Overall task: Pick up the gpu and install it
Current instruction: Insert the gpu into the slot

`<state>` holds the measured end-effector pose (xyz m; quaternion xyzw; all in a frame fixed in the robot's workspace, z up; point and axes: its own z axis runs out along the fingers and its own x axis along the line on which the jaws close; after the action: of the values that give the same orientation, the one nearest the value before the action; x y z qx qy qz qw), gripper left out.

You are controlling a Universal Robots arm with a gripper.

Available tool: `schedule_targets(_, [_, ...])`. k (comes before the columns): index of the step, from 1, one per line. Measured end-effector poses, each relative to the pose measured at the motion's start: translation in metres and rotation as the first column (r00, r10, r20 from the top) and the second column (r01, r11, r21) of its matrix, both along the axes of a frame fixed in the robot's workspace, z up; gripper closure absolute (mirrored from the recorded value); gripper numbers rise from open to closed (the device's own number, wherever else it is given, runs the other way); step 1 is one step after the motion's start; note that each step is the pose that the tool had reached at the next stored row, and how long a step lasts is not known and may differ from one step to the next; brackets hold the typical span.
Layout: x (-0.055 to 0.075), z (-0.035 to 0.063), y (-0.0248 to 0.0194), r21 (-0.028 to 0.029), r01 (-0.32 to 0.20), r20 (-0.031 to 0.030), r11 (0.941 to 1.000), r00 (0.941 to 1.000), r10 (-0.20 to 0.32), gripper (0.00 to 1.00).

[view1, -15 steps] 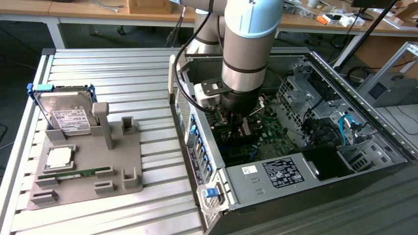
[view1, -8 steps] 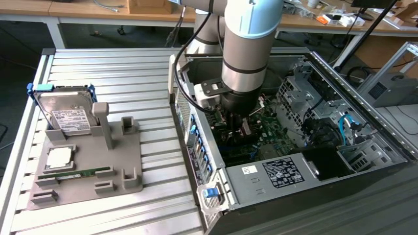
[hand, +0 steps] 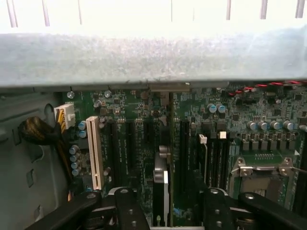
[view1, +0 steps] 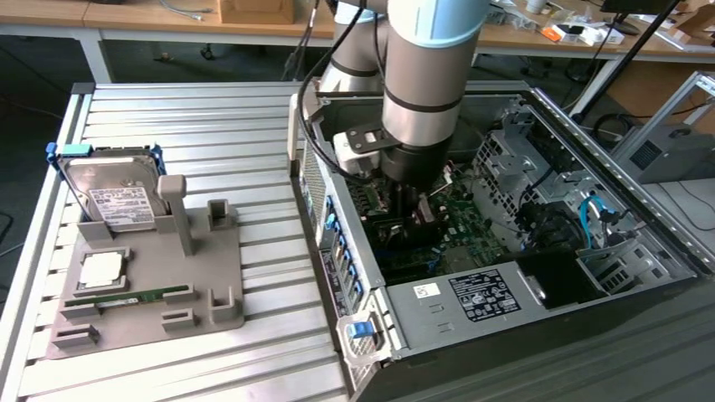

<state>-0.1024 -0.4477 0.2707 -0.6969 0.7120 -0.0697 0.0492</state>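
- Exterior view: a corrugated metal table (view1: 201,117) carries a grey moulded fixture (view1: 156,293) at the exterior view's left and an open black computer case (view1: 514,276) at its right.
- Exterior view: in the fixture, a silver hard drive (view1: 110,194) with a white printed label stands upright in a blue frame; a square silver chip (view1: 100,268) and a narrow green RAM stick (view1: 132,296) lie flat in recesses nearer the camera. The label's writing is too small to read.
- Exterior view: the arm (view1: 430,75), with pale blue and silver cylindrical segments, points almost straight down into the case; its gripper (view1: 416,219) sits low above the green motherboard (view1: 470,226).
- Exterior view: a white sticker and a black sticker (view1: 480,295) lie on the case's silver inner cover; their text is illegible.
- Wrist view: the gpu (hand: 165,184), seen edge-on as a thin dark card with a silver bracket strip, stands upright among the black expansion slots, beside a white slot (hand: 94,151).
- Wrist view: the black fingers (hand: 127,211) are open on both sides of the gpu.
- Wrist view: a silver CPU socket (hand: 261,172) and cylindrical capacitors sit beyond the card; the case's grey metal wall (hand: 153,52) crosses behind.
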Motion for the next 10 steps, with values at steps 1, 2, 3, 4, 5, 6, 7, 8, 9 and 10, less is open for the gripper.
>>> schedule_targets(1, [0.000, 0.0088, 0.0008, 0.0001, 0.000, 0.0011, 1.0000, 1.0000, 0.000, 0.48])
schedule_targets(2, [0.000, 0.0145, 0.0018, -0.0001, 0.000, 0.0016, 1.0000, 1.0000, 0.000, 0.48])
schedule_targets(3, [0.000, 0.0193, 0.0034, 0.0000, 0.000, 0.0020, 1.0000, 1.0000, 0.000, 0.48])
schedule_targets(4, [0.000, 0.0242, 0.0064, -0.0007, 0.000, 0.0021, 1.0000, 1.0000, 0.000, 0.49])
schedule_targets(5, [0.000, 0.0288, 0.0093, -0.0016, 0.000, 0.0020, 1.0000, 1.0000, 0.000, 0.56])
schedule_targets(6, [0.000, 0.0324, 0.0111, -0.0016, 0.000, 0.0022, 1.0000, 1.0000, 0.000, 0.56])
schedule_targets(7, [0.000, 0.0359, 0.0133, -0.0015, 0.000, 0.0023, 1.0000, 1.0000, 0.000, 0.62])
schedule_targets(8, [0.000, 0.0409, 0.0163, -0.0016, 0.000, 0.0025, 1.0000, 1.0000, 0.000, 0.62])
schedule_targets(9, [0.000, 0.0437, 0.0181, -0.0015, 0.000, 0.0030, 1.0000, 1.0000, 0.000, 0.80])
schedule_targets(10, [0.000, 0.0449, 0.0186, -0.0015, 0.000, 0.0035, 1.0000, 1.0000, 0.000, 0.80])
